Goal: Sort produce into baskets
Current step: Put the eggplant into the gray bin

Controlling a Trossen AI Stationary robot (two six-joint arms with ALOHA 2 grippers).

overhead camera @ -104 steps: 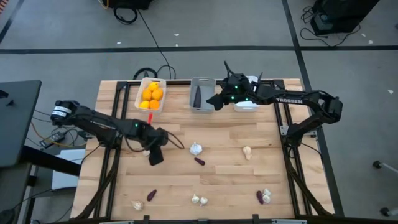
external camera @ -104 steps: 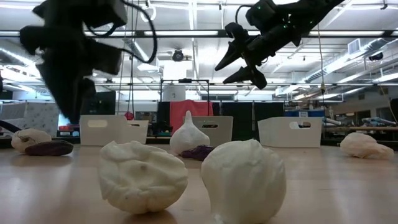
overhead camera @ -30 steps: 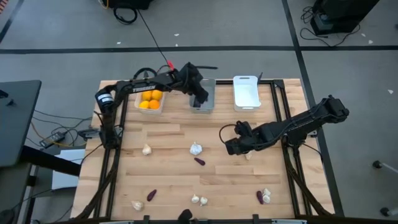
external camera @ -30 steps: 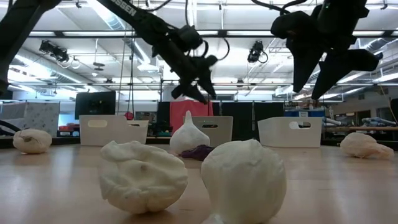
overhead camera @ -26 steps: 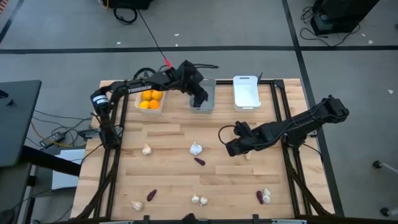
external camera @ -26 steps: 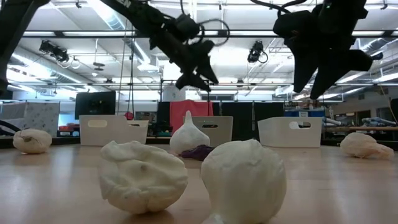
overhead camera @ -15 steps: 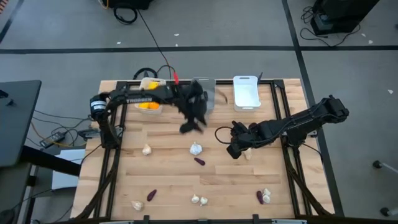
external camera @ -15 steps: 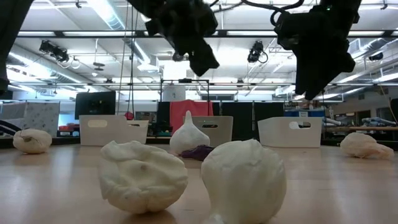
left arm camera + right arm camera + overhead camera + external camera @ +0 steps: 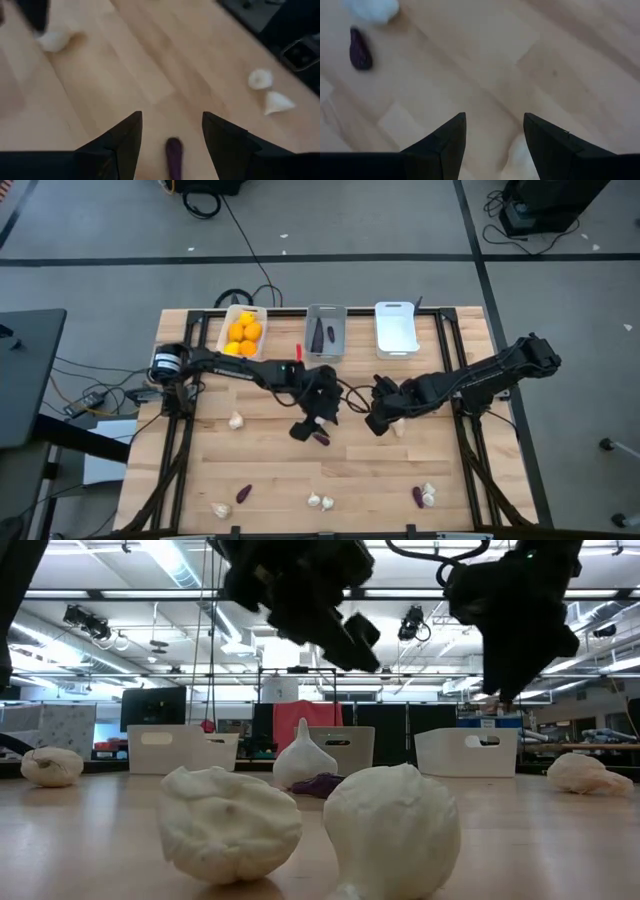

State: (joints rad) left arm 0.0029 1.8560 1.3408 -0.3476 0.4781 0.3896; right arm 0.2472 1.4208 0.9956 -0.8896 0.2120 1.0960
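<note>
Three baskets stand along the far edge: a white one (image 9: 245, 330) with orange fruits, a grey one (image 9: 325, 332) with two purple pieces, and a white one (image 9: 396, 328) with nothing showing inside. My left gripper (image 9: 310, 425) hangs open over mid-table. A purple piece (image 9: 174, 152) lies on the wood below its fingers (image 9: 172, 117). My right gripper (image 9: 378, 420) is open just to the right, above a garlic bulb (image 9: 522, 155). Both grippers show high above the table in the low view, left (image 9: 320, 600) and right (image 9: 520, 620).
Loose produce lies about the table: a garlic bulb (image 9: 235, 420) at the left, and garlic (image 9: 222, 509), a purple piece (image 9: 243, 493), two bulbs (image 9: 320, 501) and a purple piece with garlic (image 9: 423, 496) near the front edge. The two grippers hang close together.
My left gripper has swung from over the grey basket at the far edge toward the near edge, out to mid-table above the purple piece, rolling as it went and staying open. My right gripper has come from the far edge to over the garlic bulb and turned.
</note>
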